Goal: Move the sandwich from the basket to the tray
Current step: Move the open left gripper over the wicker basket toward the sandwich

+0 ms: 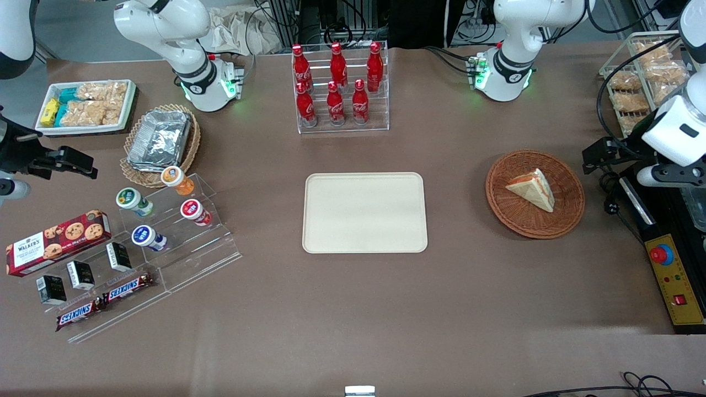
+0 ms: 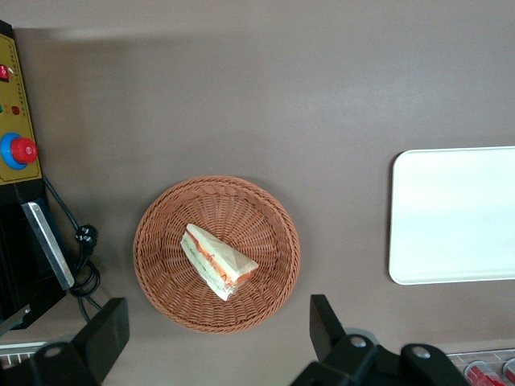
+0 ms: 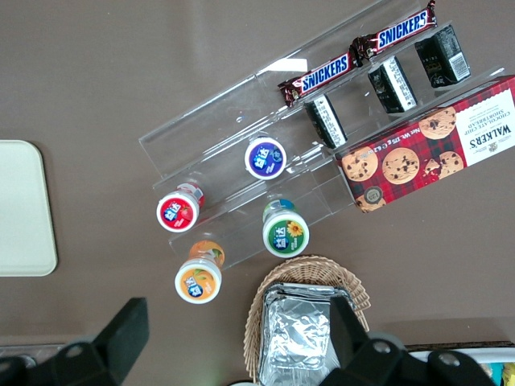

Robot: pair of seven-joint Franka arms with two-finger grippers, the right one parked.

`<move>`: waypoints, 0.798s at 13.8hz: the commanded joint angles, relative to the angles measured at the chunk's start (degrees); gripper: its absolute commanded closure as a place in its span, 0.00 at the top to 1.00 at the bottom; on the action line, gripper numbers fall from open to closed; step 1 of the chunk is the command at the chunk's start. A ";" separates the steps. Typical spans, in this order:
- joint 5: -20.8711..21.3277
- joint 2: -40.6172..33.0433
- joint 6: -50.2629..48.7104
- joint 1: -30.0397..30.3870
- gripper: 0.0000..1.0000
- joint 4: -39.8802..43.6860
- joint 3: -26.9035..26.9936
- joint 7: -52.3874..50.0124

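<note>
Jaws spread wide, gripper hovering high, probably beside basket. Approach step; next: descend, straddle sandwich, carry to tray.

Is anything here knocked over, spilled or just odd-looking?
Nothing stands out. The sandwich lies whole in the basket, the tray sits flat and bare, and the gripper hangs open above the basket, touching nothing. The cola bottles stand upright in their rack.
</note>
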 commanded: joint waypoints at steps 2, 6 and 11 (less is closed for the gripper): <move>0.64 0.04 -1.98 -0.71 1.00 1.27 -0.48 -1.22; 0.64 0.04 -1.98 -0.63 1.00 1.27 -0.48 -1.22; 0.64 -0.13 -5.13 -0.10 1.00 0.83 0.04 -1.40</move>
